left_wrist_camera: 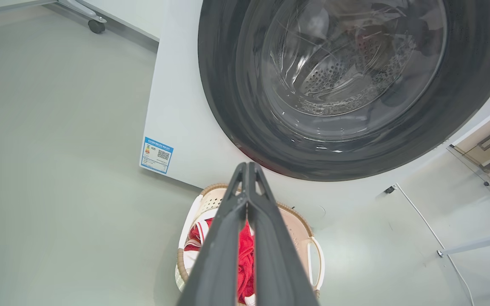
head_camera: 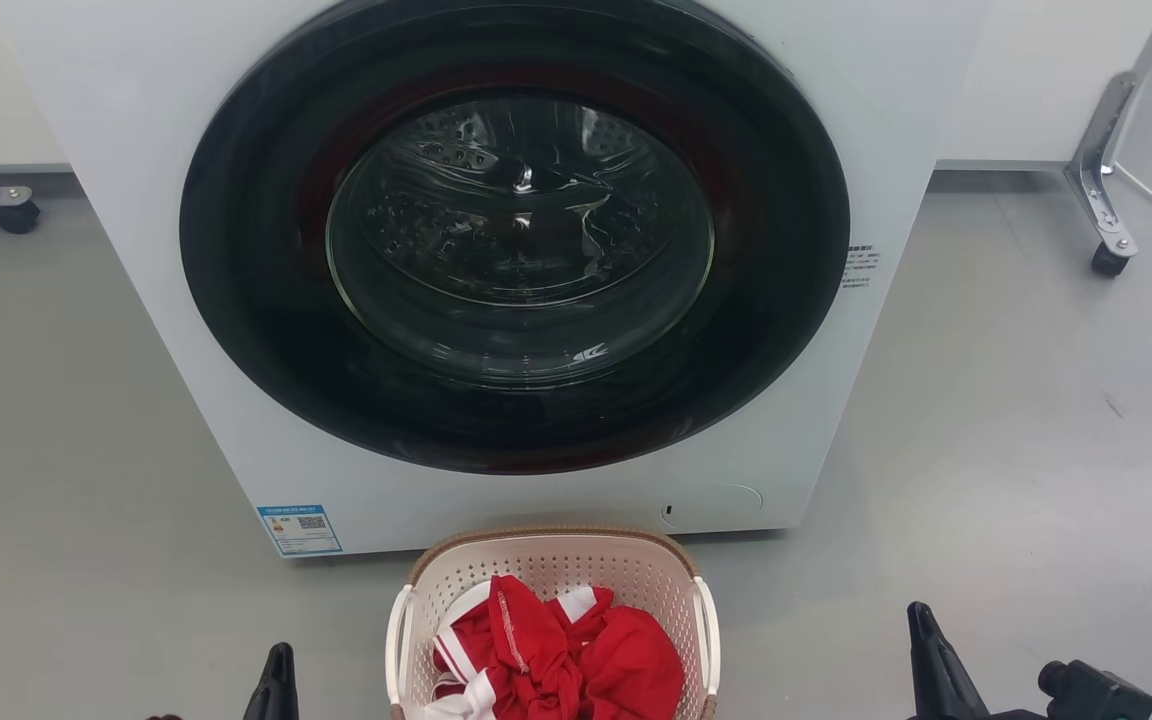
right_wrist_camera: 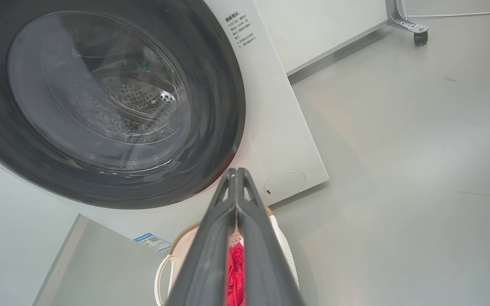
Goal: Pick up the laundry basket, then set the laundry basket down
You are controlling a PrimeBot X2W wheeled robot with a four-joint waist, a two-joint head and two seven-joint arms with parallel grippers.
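Nearest, on the side of the basket away from the washing machine (head_camera: 136, 150): left gripper (left_wrist_camera: 247, 170) clenched, fingers pressed tip to tip, nothing between them; right gripper (right_wrist_camera: 236, 172) likewise clenched on nothing. Left one toward the machine's blue-label corner, right one out toward its round-cover corner, both apart from the basket.

Next, the laundry basket (head_camera: 556, 570), upright on the grey floor (head_camera: 1016, 450) just in front of the washing machine's foot, below the door (head_camera: 516, 230); touching the machine or a shade off it, impossible to tell. Inside, a heap of red and white clothes (head_camera: 576, 660).

Fits two stages alike: standing there ahead of a lift, or standing there with the lift and the setting-down over. No telling which from this, so no calling a move. Judged for either: a soft, loose load in a light shell, so best kept level; white handles (head_camera: 398, 640) on the two flanks, one apiece for the arms, good for an even carry; best held off the door glass.

Counted: one basket, two handles, two grippers, one washing machine with one round door, one blue label (head_camera: 301, 530), one round cover (head_camera: 711, 505). Garments in the heap: not countable. Farthest, a castor (head_camera: 14, 215) off the machine's label side and another off its cover side: two
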